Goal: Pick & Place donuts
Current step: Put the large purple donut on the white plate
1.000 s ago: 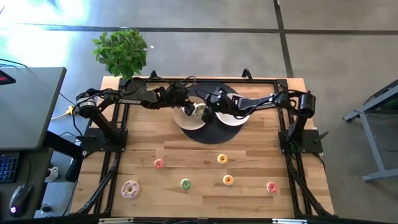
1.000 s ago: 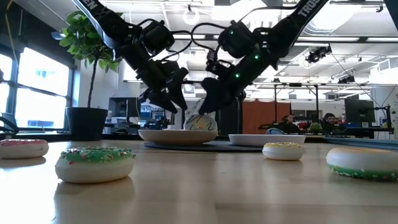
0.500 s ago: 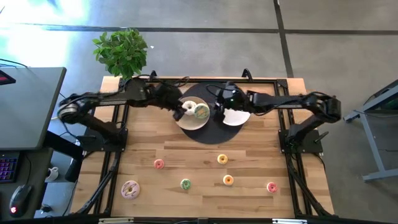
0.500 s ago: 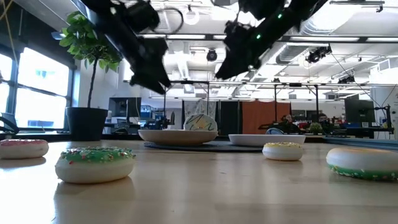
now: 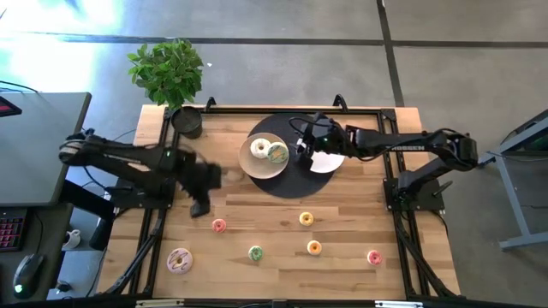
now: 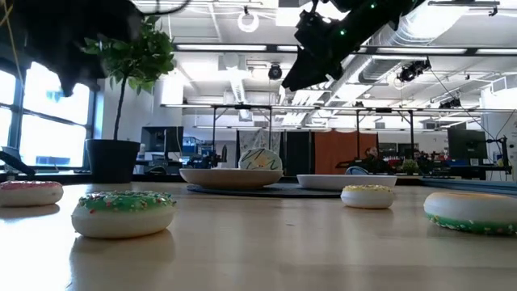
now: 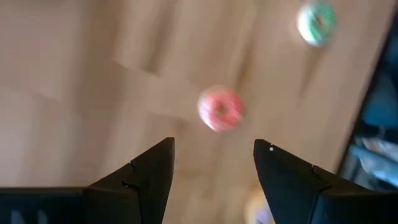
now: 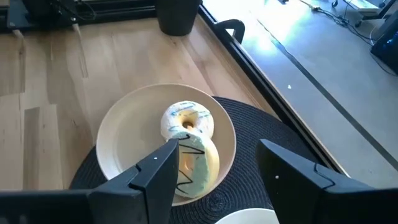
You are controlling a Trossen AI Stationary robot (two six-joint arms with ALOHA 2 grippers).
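Two larger donuts lie on the cream plate (image 5: 268,168): a white one (image 8: 186,119) and a pale green one (image 8: 200,167) leaning against it. My right gripper (image 8: 217,149) hangs open above the mat beside that plate (image 5: 301,154). My left gripper (image 7: 214,146) is open and hovers over the table's left near part (image 5: 199,208), just short of a pink mini donut (image 7: 220,109) (image 5: 219,226). Lying flat on the wood are also a yellow donut (image 5: 306,219), an orange donut (image 5: 314,248), a green donut (image 5: 255,253), a pink one (image 5: 373,257) and a larger pink one (image 5: 180,260).
A round black mat (image 5: 287,184) carries the cream plate and a white plate (image 5: 330,162), which the right arm partly covers. A dark pot with a green plant (image 5: 187,120) stands at the far left corner. Black frame rails (image 5: 163,222) run along the table's sides.
My left gripper has risen from the cream plate and swung fast toward the table's left near part, now just short of the pink mini donut. My right gripper has lifted from the plate and drawn back a little toward the right. Both donuts have stayed on the plate.
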